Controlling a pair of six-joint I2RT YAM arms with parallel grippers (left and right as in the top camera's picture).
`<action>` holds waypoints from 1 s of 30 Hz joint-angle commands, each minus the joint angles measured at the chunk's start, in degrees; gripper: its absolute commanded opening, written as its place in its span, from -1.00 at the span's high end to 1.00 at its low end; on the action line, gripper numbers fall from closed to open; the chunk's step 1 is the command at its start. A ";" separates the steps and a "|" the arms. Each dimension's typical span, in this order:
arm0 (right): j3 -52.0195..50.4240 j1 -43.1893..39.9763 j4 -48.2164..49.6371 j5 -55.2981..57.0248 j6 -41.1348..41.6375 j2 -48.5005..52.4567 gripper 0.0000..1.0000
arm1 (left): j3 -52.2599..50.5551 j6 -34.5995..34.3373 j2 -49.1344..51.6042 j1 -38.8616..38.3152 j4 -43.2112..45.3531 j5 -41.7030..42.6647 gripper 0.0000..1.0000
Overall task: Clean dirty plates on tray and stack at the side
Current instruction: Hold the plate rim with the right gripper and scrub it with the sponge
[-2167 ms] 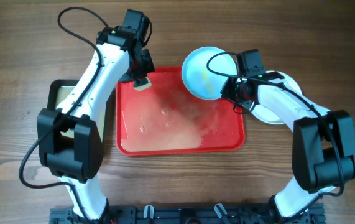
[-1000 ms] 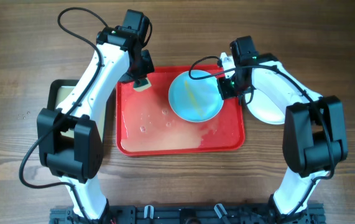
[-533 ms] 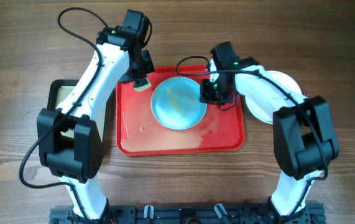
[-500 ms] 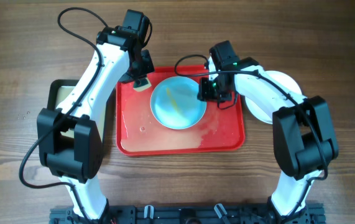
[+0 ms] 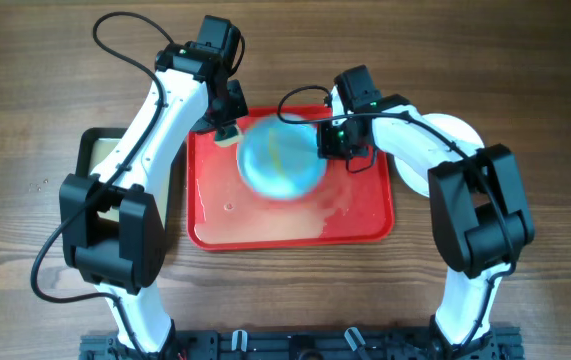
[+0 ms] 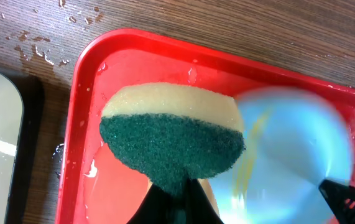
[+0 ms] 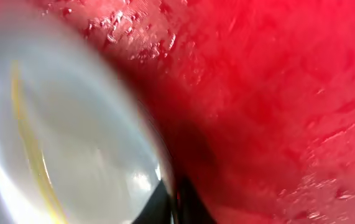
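Both pinched: left fingers (image 6: 172, 200) on sponge (image 6: 171, 140), right fingers (image 7: 172, 202) on plate (image 7: 59, 124).

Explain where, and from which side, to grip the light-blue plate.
The thin rim, from the robot's right: the plate is wide and shallow, so only its edge can be pinched. The right hand holds it there, leaving the face free for the sponge.

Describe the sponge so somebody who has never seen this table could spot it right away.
Find the big red tray mid-table and look at its far left corner, where the left gripper hangs. The sponge is pinched there, beside the light-blue plate. Nothing else is half-round and two-layered: pale yellow foam on dark green scouring pad.
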 commanded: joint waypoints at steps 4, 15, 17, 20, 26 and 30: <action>-1.68 3.87 -0.76 3.34 22.51 1.99 0.91 | 0.24 -0.96 0.55 -0.13 0.11 0.48 0.92; -1.68 4.17 2.54 -5.53 0.87 1.99 0.91 | -16.02 25.07 0.72 -5.11 14.91 9.66 0.92; -1.68 4.09 2.58 -5.57 0.90 1.99 0.91 | -19.26 24.11 0.76 -5.25 16.24 9.55 0.92; -1.68 4.09 2.75 -5.66 0.87 1.99 0.91 | -23.34 16.06 0.76 -5.29 17.77 8.50 0.92; -1.68 4.09 2.80 -5.44 0.81 1.99 0.92 | -23.32 32.74 0.74 -6.84 14.56 31.21 0.92; -1.68 4.09 2.99 -5.46 0.81 1.99 0.91 | -23.34 31.61 0.76 -6.91 20.74 21.70 0.92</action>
